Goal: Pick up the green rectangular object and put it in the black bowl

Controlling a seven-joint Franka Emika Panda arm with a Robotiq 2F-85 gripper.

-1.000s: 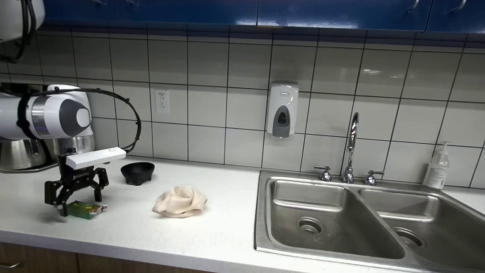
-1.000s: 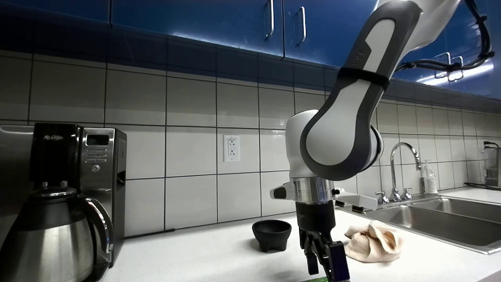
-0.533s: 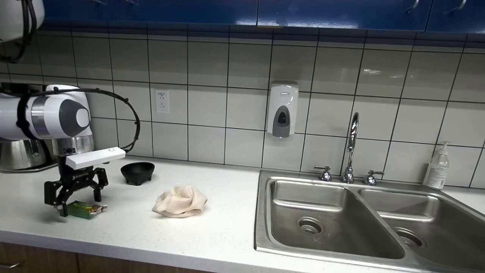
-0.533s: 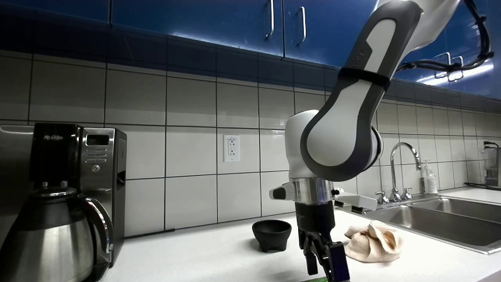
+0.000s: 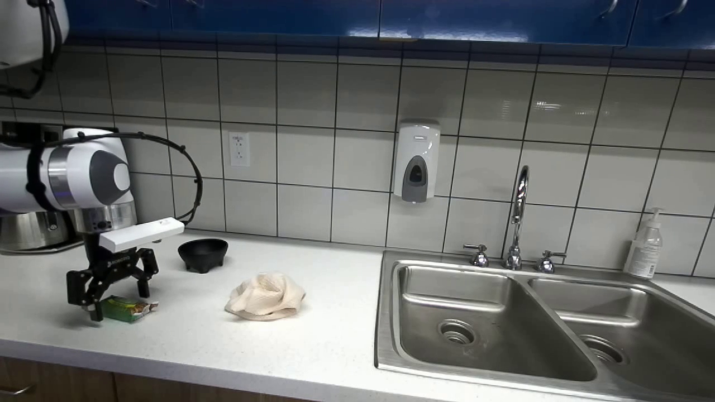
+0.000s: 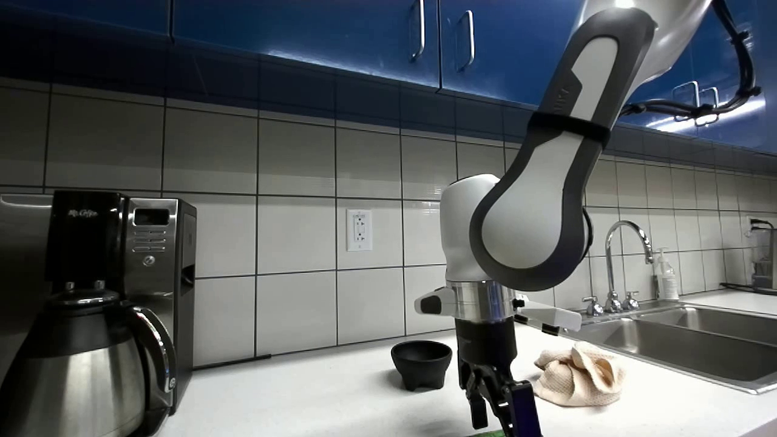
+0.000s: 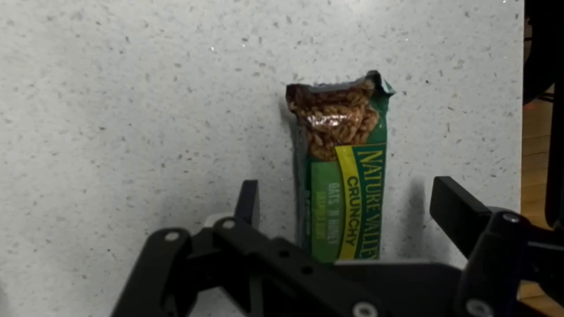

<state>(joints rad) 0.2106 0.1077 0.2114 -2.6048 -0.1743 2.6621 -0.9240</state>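
The green rectangular object is a wrapped granola bar [image 7: 326, 207], green with a yellow stripe, lying flat on the counter. It also shows in an exterior view [image 5: 124, 310], and only a sliver of it [image 6: 491, 433] shows at the bottom edge of another. My gripper [image 7: 346, 191] is open and points down over the bar, one finger on each side with gaps to both. It also shows in both exterior views [image 5: 120, 305] [image 6: 503, 423]. The bar's lower end is hidden behind the gripper in the wrist view. The black bowl [image 5: 203, 259] stands upright behind the gripper, seen in both exterior views.
A crumpled beige cloth [image 5: 265, 297] lies on the counter [image 5: 329, 329] beside the bowl. A steel double sink [image 5: 385, 312] with a faucet is farther along. A coffee maker [image 6: 161, 273] stands at the opposite end. The tiled wall [image 5: 304, 151] is behind.
The arm has shifted slightly, the wrist a little lower, and the gripper a little to the left in an exterior view. The gripper stays open. The bar, bowl and cloth have not moved.
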